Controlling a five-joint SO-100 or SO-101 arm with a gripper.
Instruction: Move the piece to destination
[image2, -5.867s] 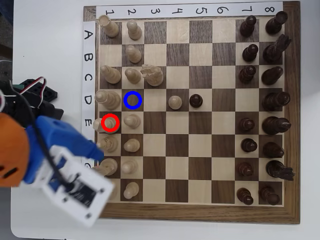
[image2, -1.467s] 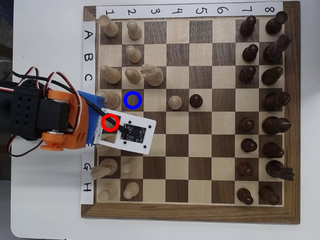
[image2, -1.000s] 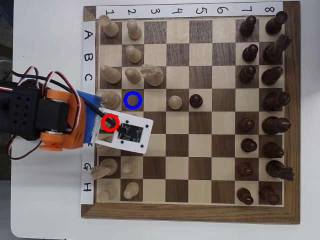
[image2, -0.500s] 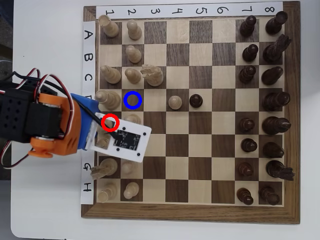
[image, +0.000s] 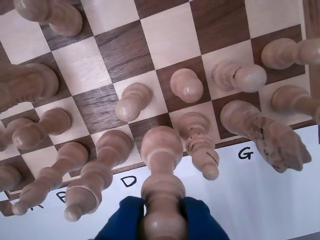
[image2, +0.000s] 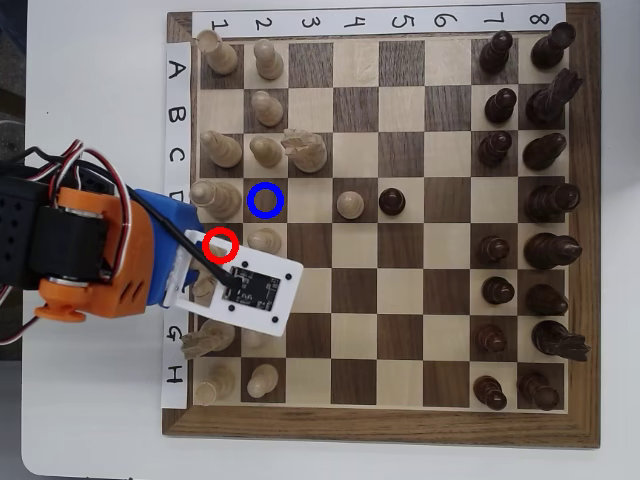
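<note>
Arm reached in from the tabletop's left edge in the overhead view, orange wrist and white camera plate angled toward the lower right. Hand (image: 161, 220): blue fingers (image: 122, 220) pressed against both sides of the piece (image: 161, 170), gripping it.

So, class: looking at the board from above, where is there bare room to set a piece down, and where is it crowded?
Columns 3 to 6 of the wooden chessboard lie mostly bare, holding only a jagged light knight, one cream pawn and one dark pawn. Columns 1 and 2 are packed with light pieces under the blue gripper; columns 7 and 8 hold the dark set.
</note>
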